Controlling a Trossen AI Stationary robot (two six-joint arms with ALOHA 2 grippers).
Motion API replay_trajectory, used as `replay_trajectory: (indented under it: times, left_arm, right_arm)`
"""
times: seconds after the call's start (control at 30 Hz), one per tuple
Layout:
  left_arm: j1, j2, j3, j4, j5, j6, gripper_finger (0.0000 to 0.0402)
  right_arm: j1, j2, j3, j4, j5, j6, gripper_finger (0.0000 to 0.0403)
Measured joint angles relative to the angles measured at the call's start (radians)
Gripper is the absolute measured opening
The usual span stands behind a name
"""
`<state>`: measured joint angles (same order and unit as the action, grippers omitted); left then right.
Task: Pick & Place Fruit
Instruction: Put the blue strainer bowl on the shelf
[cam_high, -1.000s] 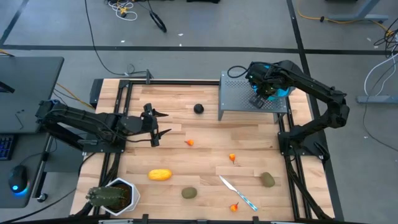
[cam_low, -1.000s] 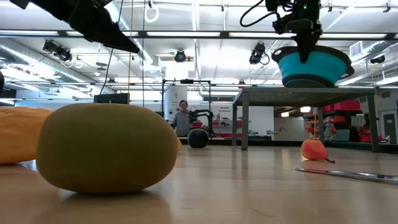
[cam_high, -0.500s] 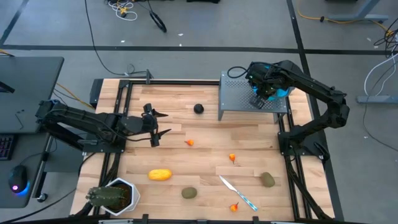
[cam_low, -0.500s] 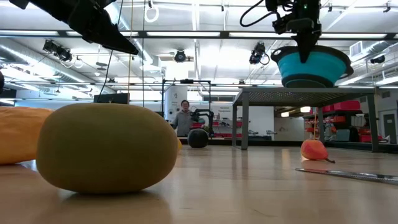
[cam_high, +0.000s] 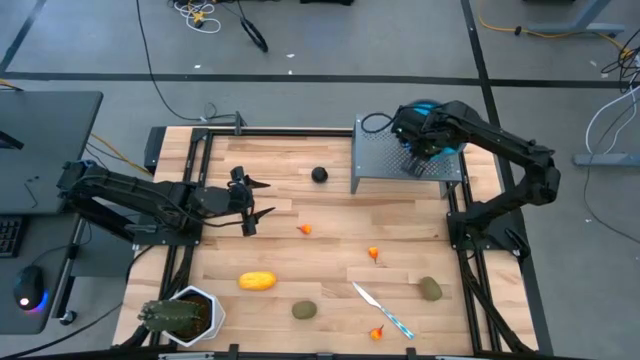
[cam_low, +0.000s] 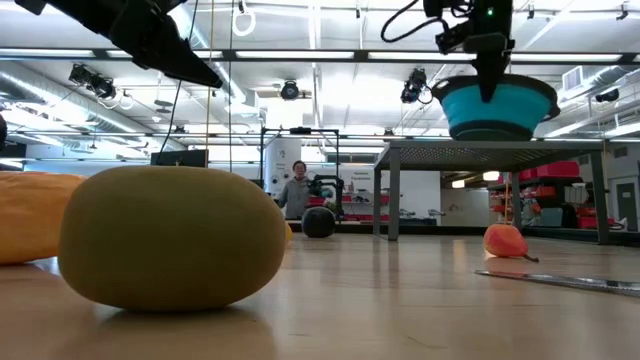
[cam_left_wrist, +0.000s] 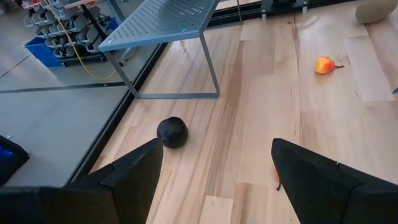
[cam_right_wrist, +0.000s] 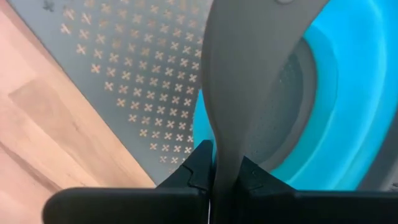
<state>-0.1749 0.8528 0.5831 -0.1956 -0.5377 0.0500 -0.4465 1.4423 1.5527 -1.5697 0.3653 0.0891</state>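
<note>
The fruit lies on the wooden table: a yellow oblong piece (cam_high: 256, 281), two olive-brown ones (cam_high: 304, 310) (cam_high: 430, 289), a black ball (cam_high: 319, 175) (cam_left_wrist: 172, 132) and orange-red bits (cam_high: 305, 229) (cam_high: 374, 253) (cam_high: 377, 333). My left gripper (cam_high: 255, 200) (cam_left_wrist: 214, 168) hangs open above the table's left part, touching nothing. My right gripper (cam_high: 420, 140) (cam_low: 490, 75) is shut on a blue bowl (cam_low: 498, 108) over the grey perforated shelf (cam_high: 395, 165) at the far right. My right gripper pinches the blue bowl's rim (cam_right_wrist: 202, 127) between its shut fingers (cam_right_wrist: 249, 81), coming steeply from above. The bowl hangs below the fingers, mouth up, close over the shelf top (cam_low: 500, 146). Whether its base touches the shelf I cannot tell.
A slim knife with a light-blue handle (cam_high: 383, 310) lies near the front edge. A spiky green plant in a white pot (cam_high: 180, 315) stands at the near left corner. The table's middle has open wood between the scattered pieces.
My right gripper has rolled a little, and the blue bowl has swung slightly toward the table's left while staying over the shelf.
</note>
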Motion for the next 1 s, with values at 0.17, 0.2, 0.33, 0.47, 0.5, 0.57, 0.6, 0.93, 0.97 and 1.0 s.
replay_trajectory:
  times: [0.17,0.2,0.33,0.47,0.5,0.57,0.6,0.93,0.97,1.0]
  left_arm:
    - [0.0,0.0,0.0,-0.014,0.0,-0.004,0.0308]
    - [0.0,0.0,0.0,-0.015,0.0,-0.004,0.0308]
    - [0.0,0.0,0.0,-0.017,0.0,0.0,0.0308]
    - [0.0,0.0,0.0,-0.017,0.0,0.002,0.0308]
    - [0.0,0.0,0.0,-0.017,0.0,0.001,0.0308]
    - [0.0,0.0,0.0,-0.017,0.0,0.0,0.0308]
    - [0.0,0.0,0.0,-0.017,0.0,-0.001,0.0308]
    - [0.0,0.0,0.0,-0.017,0.0,-0.009,0.0308]
    - [0.0,0.0,0.0,-0.017,0.0,-0.009,0.0308]
    - [0.0,0.0,0.0,-0.017,0.0,-0.009,0.0308]
  right_arm:
    - [-0.003,0.005,-0.074,-0.001,-0.001,-0.002,0.0023]
    - [-0.004,0.005,-0.084,-0.001,0.0,-0.002,0.0023]
    - [-0.004,0.005,-0.099,-0.001,-0.002,0.0,0.0023]
    - [-0.004,0.005,-0.099,-0.001,-0.001,0.0,0.0023]
    - [-0.004,0.005,-0.099,-0.001,0.0,0.0,0.0023]
    - [-0.004,0.005,-0.099,-0.001,0.0,0.0,0.0023]
    - [-0.004,0.005,-0.099,-0.001,0.0,0.0,0.0023]
    - [-0.005,0.005,-0.099,-0.001,-0.014,0.034,0.0069]
    - [-0.005,0.005,-0.099,-0.001,-0.02,0.034,0.0079]
    - [-0.005,0.005,-0.099,-0.001,-0.024,0.035,0.009]
